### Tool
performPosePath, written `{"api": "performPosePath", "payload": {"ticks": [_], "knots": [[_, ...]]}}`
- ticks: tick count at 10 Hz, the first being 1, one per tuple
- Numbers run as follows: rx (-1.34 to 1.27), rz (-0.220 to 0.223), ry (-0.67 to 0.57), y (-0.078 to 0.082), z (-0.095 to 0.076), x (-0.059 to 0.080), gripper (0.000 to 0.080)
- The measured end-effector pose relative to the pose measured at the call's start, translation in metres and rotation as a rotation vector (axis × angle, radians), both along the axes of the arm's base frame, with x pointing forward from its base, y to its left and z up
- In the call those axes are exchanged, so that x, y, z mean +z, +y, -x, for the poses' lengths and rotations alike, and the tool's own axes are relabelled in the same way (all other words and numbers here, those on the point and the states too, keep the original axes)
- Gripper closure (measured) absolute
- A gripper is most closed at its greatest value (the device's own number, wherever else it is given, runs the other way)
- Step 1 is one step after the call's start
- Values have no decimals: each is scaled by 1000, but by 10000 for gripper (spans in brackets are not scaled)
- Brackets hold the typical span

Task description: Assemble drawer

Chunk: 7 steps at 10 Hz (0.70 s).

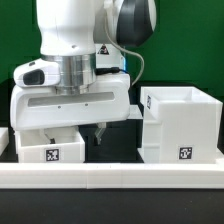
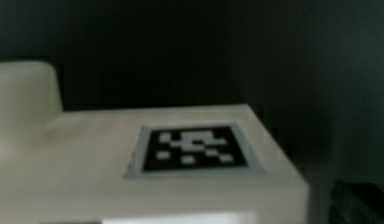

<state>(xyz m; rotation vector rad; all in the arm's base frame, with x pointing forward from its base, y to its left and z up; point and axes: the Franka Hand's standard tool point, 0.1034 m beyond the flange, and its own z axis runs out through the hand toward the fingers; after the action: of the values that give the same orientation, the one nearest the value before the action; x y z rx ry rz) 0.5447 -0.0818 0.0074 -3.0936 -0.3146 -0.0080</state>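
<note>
A small white box tray with a square tag stands at the exterior view's left, right under my gripper. One dark finger hangs just clear of the tray's right side, and the other is partly visible inside the tray. The jaws stand wide apart, holding nothing. In the blurred wrist view the tray's tagged face fills the middle, with a raised white part beside it and one dark finger at the edge. The large white casing, open at the top, stands at the exterior view's right.
A long white border rail runs across the front of the table. The casing stands close to the hand's right end, with a wide dark gap between tray and casing. A green backdrop is behind.
</note>
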Motion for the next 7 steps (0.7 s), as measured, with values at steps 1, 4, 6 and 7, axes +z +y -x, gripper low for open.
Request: {"api": "performPosePath", "payload": {"ticks": [1,4,6,7], "knots": [[-3,2,2,-1,4,-2,151],[0,3,2,1,7,-4,151],[-1,3,2,2,6,-4,415],[-1,3,2,1,6,-4,415]]}}
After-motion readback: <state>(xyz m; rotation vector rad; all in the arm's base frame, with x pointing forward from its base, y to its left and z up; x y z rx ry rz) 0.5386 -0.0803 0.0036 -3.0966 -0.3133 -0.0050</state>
